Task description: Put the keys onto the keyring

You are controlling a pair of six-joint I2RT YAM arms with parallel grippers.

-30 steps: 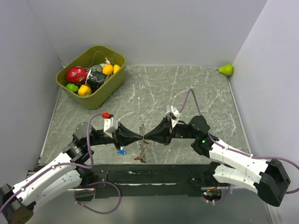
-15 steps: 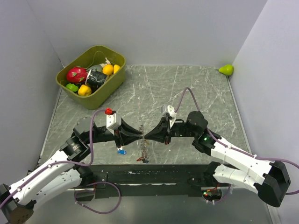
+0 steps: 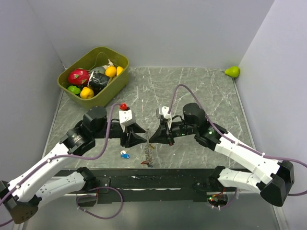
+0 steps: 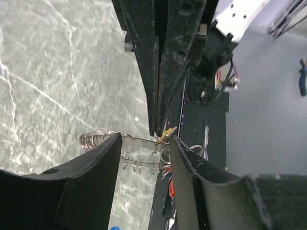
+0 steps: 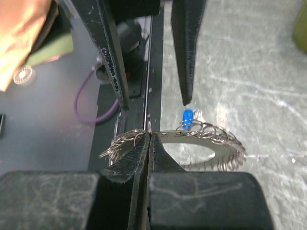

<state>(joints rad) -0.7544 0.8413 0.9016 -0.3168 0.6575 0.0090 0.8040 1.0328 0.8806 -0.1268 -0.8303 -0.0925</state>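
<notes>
Silvery keyring [image 5: 172,135] hangs between our two grippers, close to the table's [image 3: 192,86] near edge. Our right gripper [image 5: 149,140] is pinched closed on its rim. Our left gripper [image 4: 145,139] stands spread around the other side, perhaps not touching it. One blue key [image 3: 124,154] lies on the table just left.

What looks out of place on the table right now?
A green pear sits alone in the far right corner, away from the bin holding the other fruit. A blue key lies loose on the table, off the keyring.
</notes>
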